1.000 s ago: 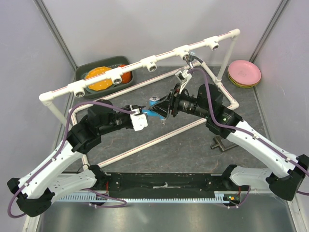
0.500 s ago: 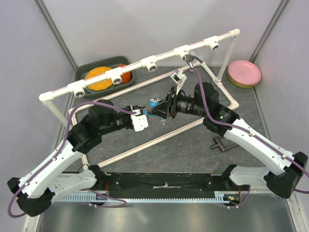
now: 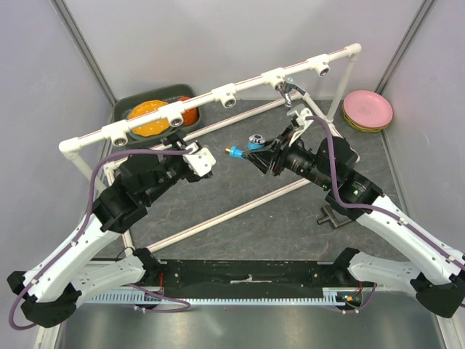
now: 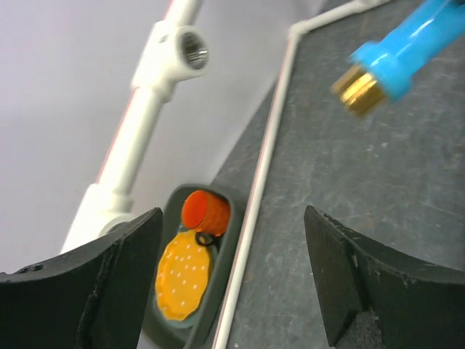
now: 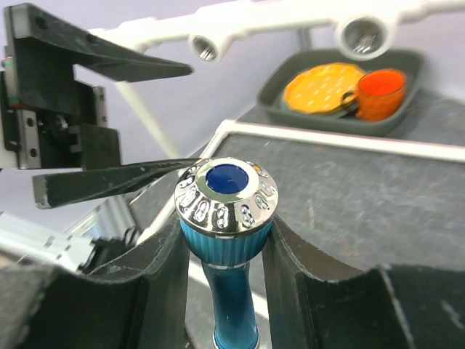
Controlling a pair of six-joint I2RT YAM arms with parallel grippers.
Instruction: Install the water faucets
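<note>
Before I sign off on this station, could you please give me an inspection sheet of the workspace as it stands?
Surface: dark grey mottled table.
Job's things: blue faucet in the right gripper; chrome faucet at a socket of the pipe frame.
Clutter: tray with orange dishes; pink plates; dark T-shaped tool.
Grippers: right gripper shut on blue faucet; left gripper open, empty.
Cables: purple cables along both arms.
Surroundings: pale walls.
</note>
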